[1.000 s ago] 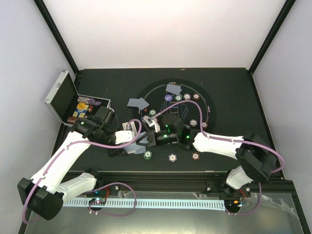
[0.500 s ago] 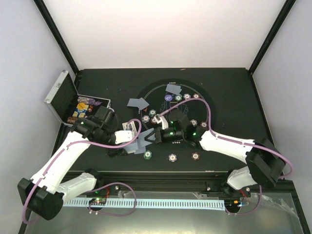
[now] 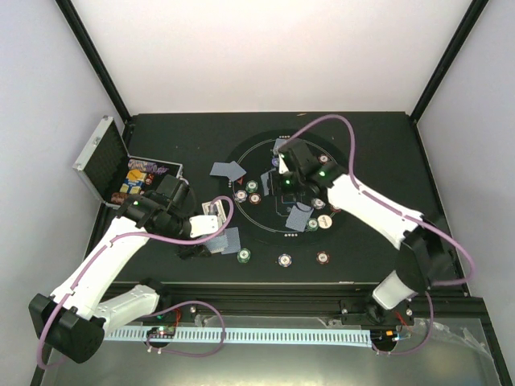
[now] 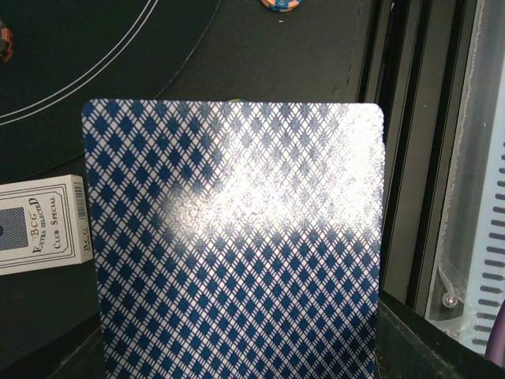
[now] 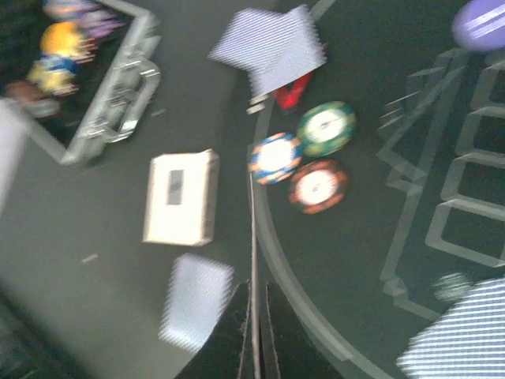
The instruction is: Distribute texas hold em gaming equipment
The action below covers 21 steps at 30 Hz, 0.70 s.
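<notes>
My left gripper is shut on a blue-patterned playing card held over the table's front left; the card hides the jaws in the left wrist view. My right gripper is shut on another playing card, seen edge-on, above the round mat. Three striped chips and a red triangle marker lie ahead of it at the mat's left rim, beside two face-down cards. One more card lies on the mat's front. Loose chips sit near the front edge.
A white card box lies by the left gripper. The open silver case stands at the far left with chips inside. A purple button and more chips sit on the mat. The table's front rail runs close to the left gripper.
The right arm has swung from beside the left gripper's cards back and right over the mat, its jaws shut on a card. The left arm has stayed put.
</notes>
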{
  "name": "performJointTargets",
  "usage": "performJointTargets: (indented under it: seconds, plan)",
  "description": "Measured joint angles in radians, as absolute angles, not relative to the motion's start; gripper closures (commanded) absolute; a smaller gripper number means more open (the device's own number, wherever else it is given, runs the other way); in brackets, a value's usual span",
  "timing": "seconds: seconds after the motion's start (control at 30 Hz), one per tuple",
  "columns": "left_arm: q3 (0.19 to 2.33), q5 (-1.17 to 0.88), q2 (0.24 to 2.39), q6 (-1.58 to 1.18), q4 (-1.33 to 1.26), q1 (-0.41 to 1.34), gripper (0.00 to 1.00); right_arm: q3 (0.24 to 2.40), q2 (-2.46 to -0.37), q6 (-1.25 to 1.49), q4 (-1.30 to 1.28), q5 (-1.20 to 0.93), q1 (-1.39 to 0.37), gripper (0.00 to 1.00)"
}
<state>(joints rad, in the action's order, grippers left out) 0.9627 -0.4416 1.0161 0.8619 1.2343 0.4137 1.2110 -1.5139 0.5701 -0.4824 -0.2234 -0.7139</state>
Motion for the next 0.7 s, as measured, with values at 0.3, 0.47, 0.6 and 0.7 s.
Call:
performJointTargets:
  seconds: [0.3,0.47,0.6,0.7]
  plan:
    - [0.962,-0.442,1.016,0.862,1.235,0.414,0.98,1.67,-1.956,0.415,-0.885,0.406,-0.706,0.99]
    - [0.963,-0.441,1.015,0.862,1.235,0.414,0.98,1.908,-2.211,0.369,-1.052,0.701,-0.711,0.99]
    - [0.963,-0.441,1.015,0.862,1.239,0.414,0.98,2.025,-2.368,0.313,-1.1,0.829,-0.73,0.99]
    - [0.963,-0.441,1.015,0.862,1.242,0.414,0.98,2.032,-2.41,0.257,-1.097,0.863,-0.746,0.99]
